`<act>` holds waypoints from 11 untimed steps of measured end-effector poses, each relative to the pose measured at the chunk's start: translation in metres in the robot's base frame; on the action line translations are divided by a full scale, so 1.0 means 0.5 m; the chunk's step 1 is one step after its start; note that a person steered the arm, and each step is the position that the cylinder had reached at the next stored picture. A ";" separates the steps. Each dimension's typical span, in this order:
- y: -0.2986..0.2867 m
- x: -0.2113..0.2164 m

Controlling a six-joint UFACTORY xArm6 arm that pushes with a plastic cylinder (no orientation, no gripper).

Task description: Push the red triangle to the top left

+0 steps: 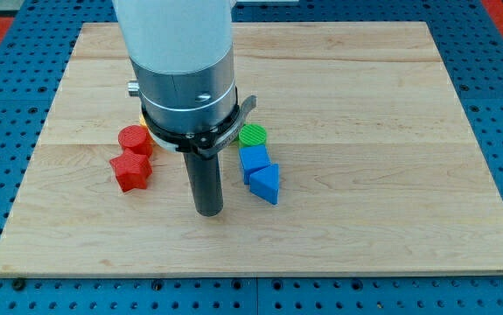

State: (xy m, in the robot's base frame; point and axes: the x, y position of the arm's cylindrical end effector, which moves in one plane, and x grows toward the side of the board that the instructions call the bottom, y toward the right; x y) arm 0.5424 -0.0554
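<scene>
My tip (207,211) rests on the wooden board (365,105), low in the middle of it, with the arm's white and grey body (181,61) rising above and hiding much of the board's upper centre. There are no jaws on this arm, only the straight dark rod, so nothing is clamped and nothing is held. To the view's left of my tip, near but apart from it, sits a red star-like block (131,171), and just above it, touching or all but touching, a red cylinder (135,140). No red block here reads clearly as a triangle; the star-like one may be the piece the task means, though I cannot tell for sure. A sliver of yellow block (143,128) peeps out from behind the arm's body, just above the red cylinder, its shape hidden. To the view's right of my tip stand three blocks in a close column: a green cylinder (253,135) at the top, a blue cube (254,160) below it, and a blue triangle (265,183) lowest, nearest my tip yet clear of it
</scene>
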 end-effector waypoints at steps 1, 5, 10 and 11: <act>-0.043 -0.054; -0.076 -0.151; -0.313 -0.284; -0.307 -0.335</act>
